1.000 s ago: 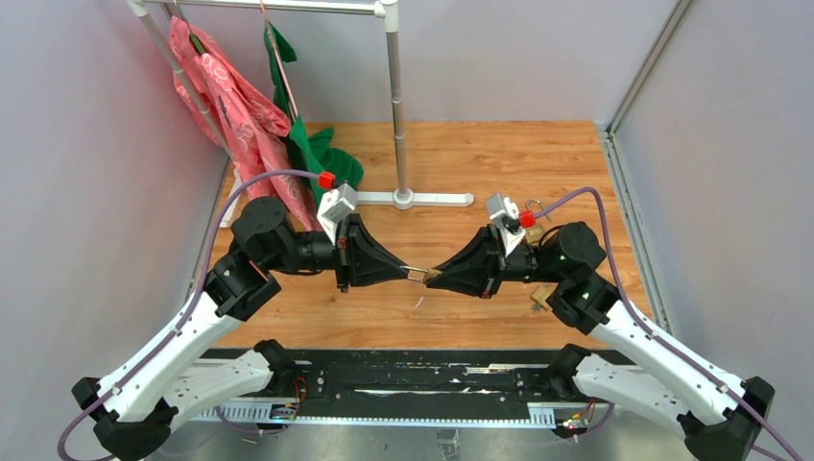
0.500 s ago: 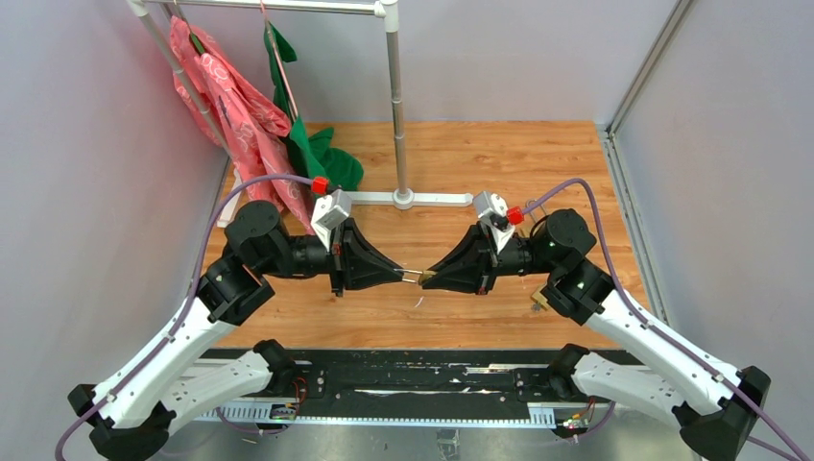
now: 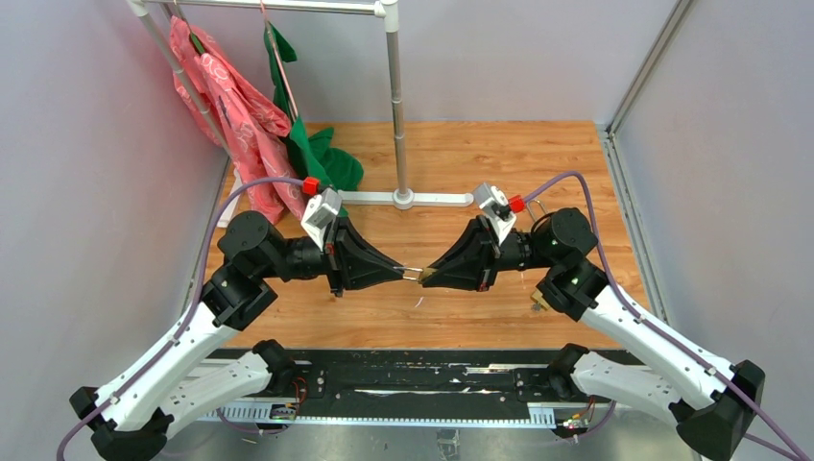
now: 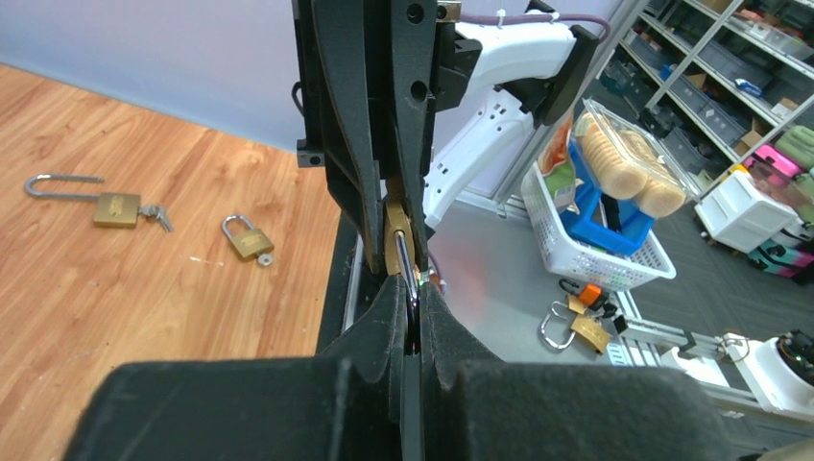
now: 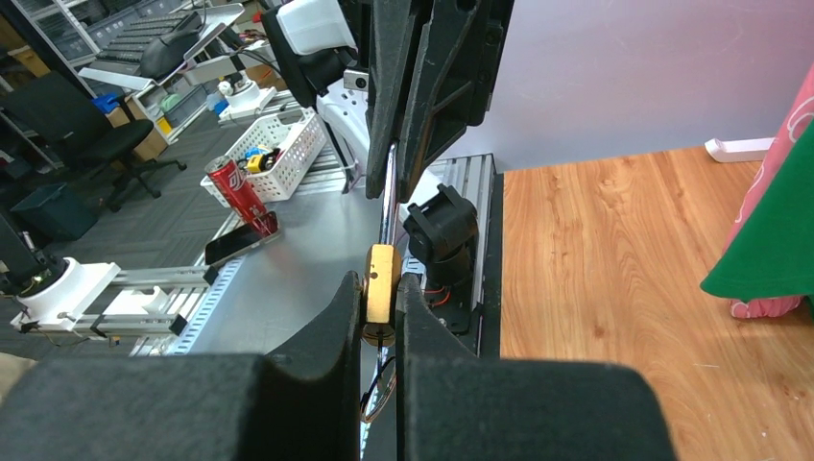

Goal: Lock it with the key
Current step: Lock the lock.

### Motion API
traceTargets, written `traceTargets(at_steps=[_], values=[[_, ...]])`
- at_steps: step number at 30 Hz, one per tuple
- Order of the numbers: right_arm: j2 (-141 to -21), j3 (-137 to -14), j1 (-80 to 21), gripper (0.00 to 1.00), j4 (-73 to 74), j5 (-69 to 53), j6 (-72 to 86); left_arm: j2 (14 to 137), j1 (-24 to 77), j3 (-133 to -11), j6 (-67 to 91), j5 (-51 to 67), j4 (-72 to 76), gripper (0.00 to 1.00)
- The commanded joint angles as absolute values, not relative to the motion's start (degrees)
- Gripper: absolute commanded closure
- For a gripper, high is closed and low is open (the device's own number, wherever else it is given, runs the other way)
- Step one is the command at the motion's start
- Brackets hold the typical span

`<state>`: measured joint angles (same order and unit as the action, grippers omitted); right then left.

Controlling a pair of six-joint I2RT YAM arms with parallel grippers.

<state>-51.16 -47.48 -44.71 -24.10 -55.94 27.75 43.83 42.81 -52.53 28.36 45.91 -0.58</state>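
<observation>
Mid-air over the brown wooden tabletop (image 3: pixel 480 154), the right gripper (image 3: pixel 427 279) has its fingers pressed onto a small brass padlock (image 5: pixel 381 288). Tip-to-tip with it, the left gripper (image 3: pixel 402 275) is pinched on a thin silver metal piece (image 4: pixel 410 283) sticking out of that padlock; shackle or key, cannot tell. Both arms are bent at the elbow, forearms roughly level, pointing inward. On the wood lie a long-shackle brass padlock (image 4: pixel 113 207) and a short-shackle brass padlock (image 4: pixel 248 243), apart. Behind are a white metal garment rack (image 3: pixel 395 106), a pink garment (image 3: pixel 230 106) and a green garment (image 3: pixel 317 158).
</observation>
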Motion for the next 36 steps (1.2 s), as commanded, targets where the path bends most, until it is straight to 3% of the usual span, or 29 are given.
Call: traceTargets(at_steps=[1, 16, 27, 36], values=[[-52.00, -46.93, -45.87, 1.00, -33.38, -53.81, 30.55, 47.62, 45.30, -51.48, 29.94, 46.60, 2.79, 1.00], [-54.98, -47.39, -48.49, 1.00, -38.68, -49.72, 32.50, 53.67, 50.42, -49.40, 30.12, 43.52, 5.98, 1.00], [-53.10, -47.64, -49.50, 1.00, -32.19, -39.70, 25.98, 54.07, 51.24, -47.01, 32.24, 37.18, 7.11, 1.00], [-53.98, -48.43, -49.48, 1.00, -31.60, -38.84, 25.71, 53.12, 51.49, -45.25, 31.03, 37.75, 7.54, 1.00]])
